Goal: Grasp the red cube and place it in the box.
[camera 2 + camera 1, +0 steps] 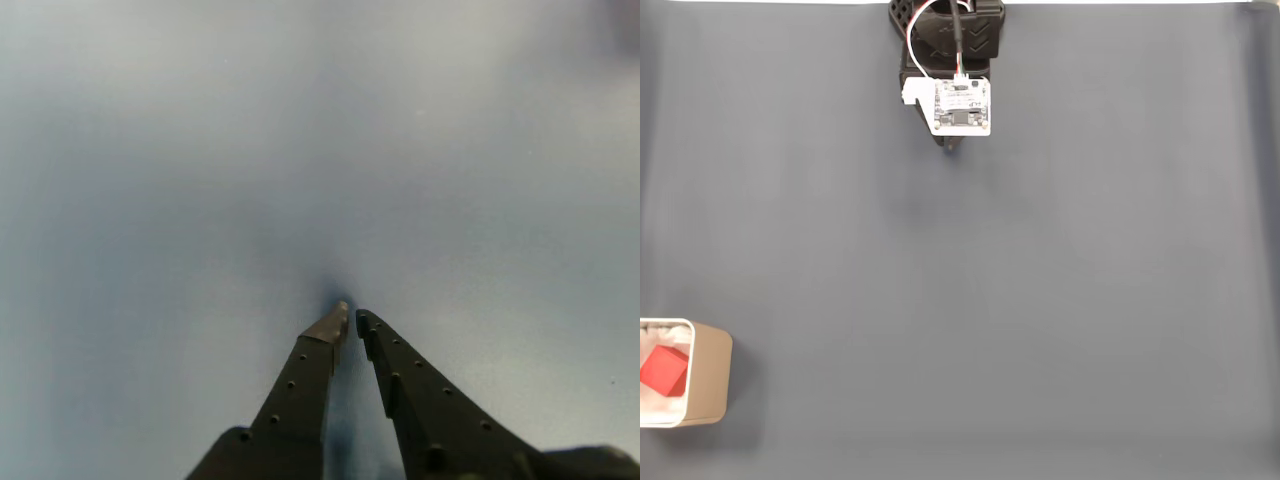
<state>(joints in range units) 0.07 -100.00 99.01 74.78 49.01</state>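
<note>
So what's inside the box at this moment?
The red cube sits inside the box, on its white interior. The frame edge cuts off the box's left part, so anything there can't be seen.

Red cube (664,371) lies inside the beige box (710,375).

Counter (1020,300): bare grey surface is seen from centre to right edge. Sole obstruction: the box (708,375), set at the lower left edge in the fixed view.
</note>
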